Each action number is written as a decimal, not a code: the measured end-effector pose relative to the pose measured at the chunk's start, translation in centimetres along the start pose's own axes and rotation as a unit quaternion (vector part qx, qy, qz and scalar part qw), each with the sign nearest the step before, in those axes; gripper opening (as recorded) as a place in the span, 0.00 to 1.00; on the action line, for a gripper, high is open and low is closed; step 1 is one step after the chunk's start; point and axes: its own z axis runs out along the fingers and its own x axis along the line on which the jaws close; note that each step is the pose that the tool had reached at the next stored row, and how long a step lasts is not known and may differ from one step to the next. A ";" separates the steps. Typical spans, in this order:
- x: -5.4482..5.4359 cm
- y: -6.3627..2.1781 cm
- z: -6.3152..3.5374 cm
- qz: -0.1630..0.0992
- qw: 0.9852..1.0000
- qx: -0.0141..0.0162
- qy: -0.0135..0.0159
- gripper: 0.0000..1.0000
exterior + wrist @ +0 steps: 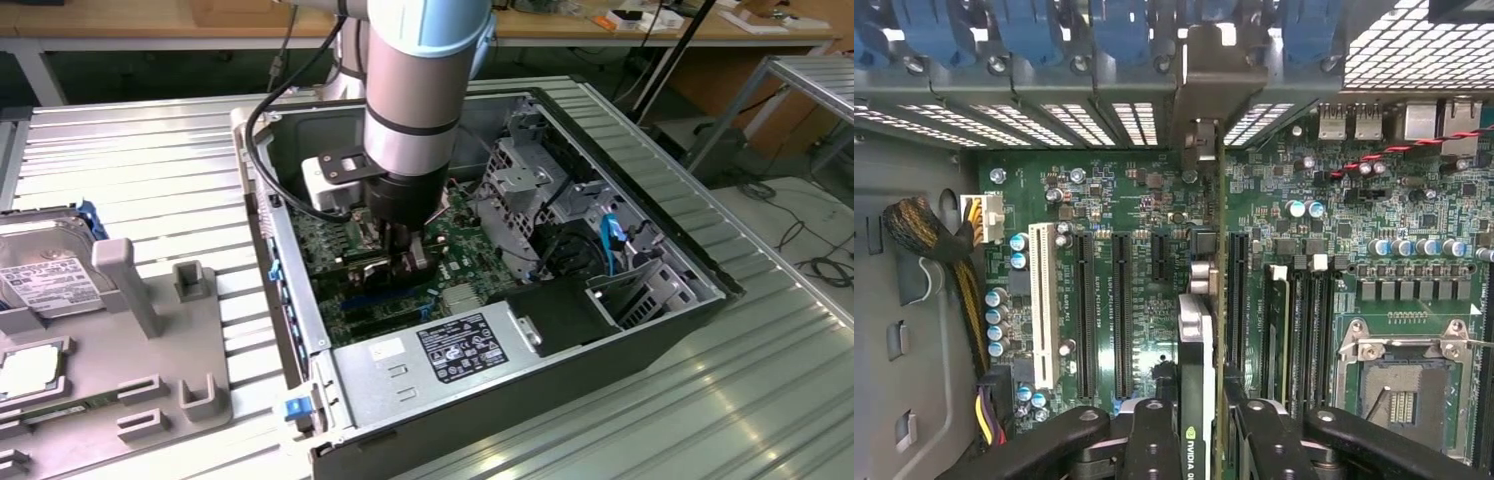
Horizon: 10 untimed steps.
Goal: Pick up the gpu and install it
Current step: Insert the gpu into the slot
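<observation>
- Gripper (1197,440) opening around the gpu (1195,330), card still edge-on between its fingers.
- Card stands over the motherboard (1124,200) inside the computer case (694,330), apparently just above a slot.

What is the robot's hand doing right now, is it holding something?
Hand: opening around the gpu, letting it go on edge at the motherboard inside the computer case.
</observation>
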 end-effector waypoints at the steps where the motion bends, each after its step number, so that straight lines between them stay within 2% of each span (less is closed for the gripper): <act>1: 0.0 -0.02 0.00 0.000 1.000 -0.001 0.000 0.27; 7: 0.0 -0.03 -0.02 0.000 1.000 -0.001 0.001 0.27; 10: 0.0 -0.04 -0.36 0.000 1.000 -0.001 0.001 0.27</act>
